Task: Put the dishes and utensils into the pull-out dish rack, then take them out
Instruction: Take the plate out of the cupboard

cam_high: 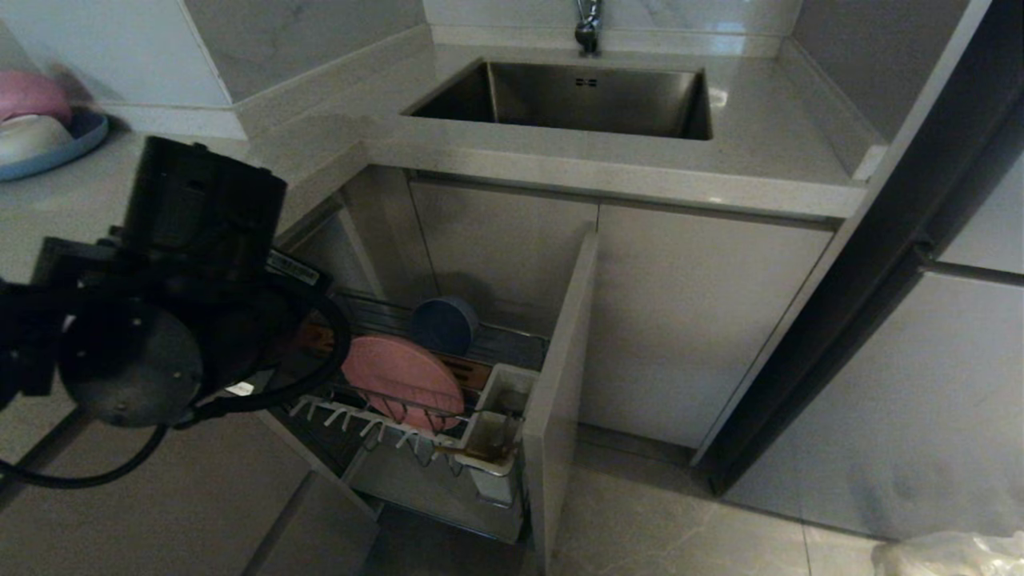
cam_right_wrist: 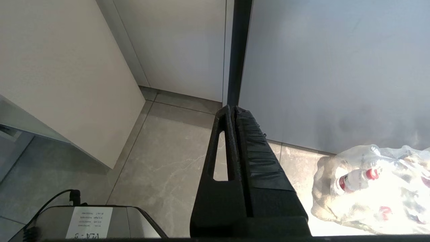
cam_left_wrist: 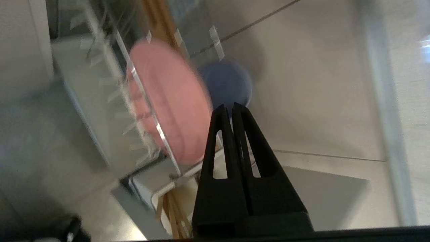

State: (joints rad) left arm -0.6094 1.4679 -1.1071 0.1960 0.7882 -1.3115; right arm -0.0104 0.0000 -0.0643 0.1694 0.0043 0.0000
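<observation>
We saw the wide salmon-pink round plate (cam_high: 402,380) standing on edge in the chrome wire pull-out dish rack (cam_high: 376,424), the deep blue-grey bowl (cam_high: 444,324) just behind it. Our left gripper (cam_left_wrist: 227,107), fingers pressed together and empty, hung above the rack pointing down at both dishes, far nearer than the right gripper (cam_right_wrist: 231,108), also pressed together, parked over the floor.

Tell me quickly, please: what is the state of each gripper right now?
Left gripper: closed, holding nothing, above the pull-out dish rack.
Right gripper: closed, holding nothing, parked over the floor.

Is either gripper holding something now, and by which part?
Nothing is held. The left gripper is shut and empty above the pull-out dish rack; the right gripper is shut and empty too.
</observation>
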